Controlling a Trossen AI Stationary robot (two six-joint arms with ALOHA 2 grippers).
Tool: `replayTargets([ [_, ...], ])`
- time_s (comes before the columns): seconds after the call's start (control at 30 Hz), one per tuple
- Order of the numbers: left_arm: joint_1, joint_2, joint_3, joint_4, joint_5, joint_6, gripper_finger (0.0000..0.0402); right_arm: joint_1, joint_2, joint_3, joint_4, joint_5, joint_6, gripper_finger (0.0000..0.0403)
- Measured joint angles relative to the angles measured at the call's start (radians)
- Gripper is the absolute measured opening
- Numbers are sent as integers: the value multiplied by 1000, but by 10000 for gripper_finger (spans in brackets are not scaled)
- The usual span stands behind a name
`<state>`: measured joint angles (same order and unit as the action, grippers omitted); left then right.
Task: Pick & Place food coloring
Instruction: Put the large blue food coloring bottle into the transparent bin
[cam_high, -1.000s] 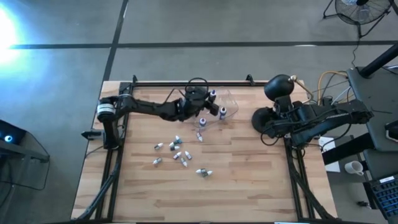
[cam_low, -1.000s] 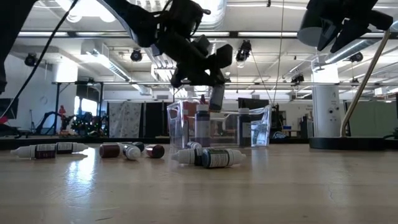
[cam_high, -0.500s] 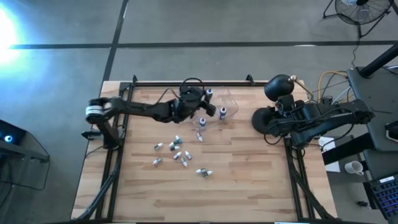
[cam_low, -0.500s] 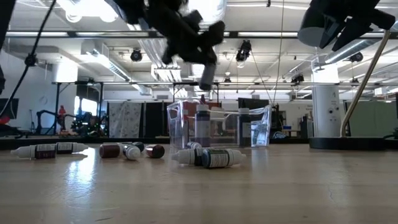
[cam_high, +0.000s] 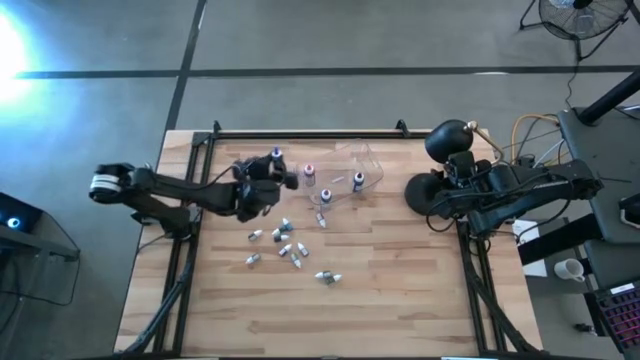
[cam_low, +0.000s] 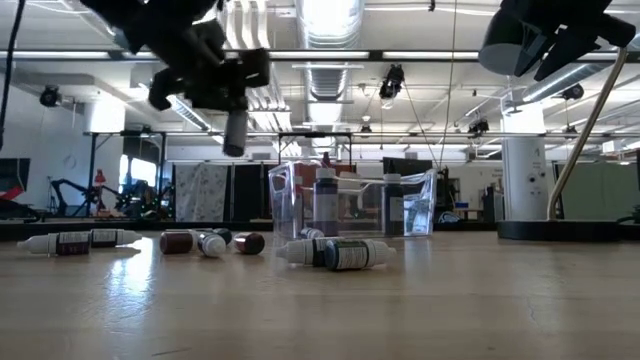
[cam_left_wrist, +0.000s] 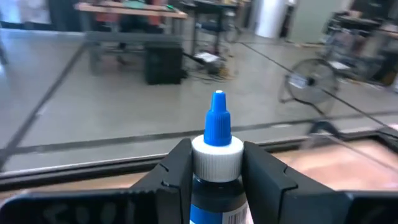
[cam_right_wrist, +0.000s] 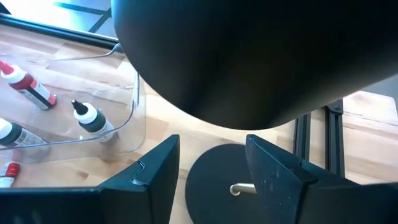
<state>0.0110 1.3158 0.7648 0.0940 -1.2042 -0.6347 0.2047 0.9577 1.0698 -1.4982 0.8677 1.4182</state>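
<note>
We see the left gripper above the tabletop, its jaws grasping a blue-capped food coloring bottle. The right gripper waits beside the clear tub, jaws apart and empty.

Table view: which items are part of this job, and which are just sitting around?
Job items:
- blue-capped bottle, clamped in the left gripper
- loose bottles lying on the table
- bottles in the clear tub

Not in play:
- right gripper, parked open beside the black lamp base
- fan on the floor

Overhead, table-level, 2 wrist views.
</note>
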Motion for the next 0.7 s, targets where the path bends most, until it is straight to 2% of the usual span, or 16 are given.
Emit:
replayTargets([
  [0.17,3,-3,-129,7,-79,-99,85,0,1,0,1,0,0,176],
  [0.43,7,80,-310,22,-152,-395,85,0,1,0,6,-1,-8,176],
  [0.7,8,129,-353,27,-212,-394,85,0,2,0,13,-20,-5,176],
])
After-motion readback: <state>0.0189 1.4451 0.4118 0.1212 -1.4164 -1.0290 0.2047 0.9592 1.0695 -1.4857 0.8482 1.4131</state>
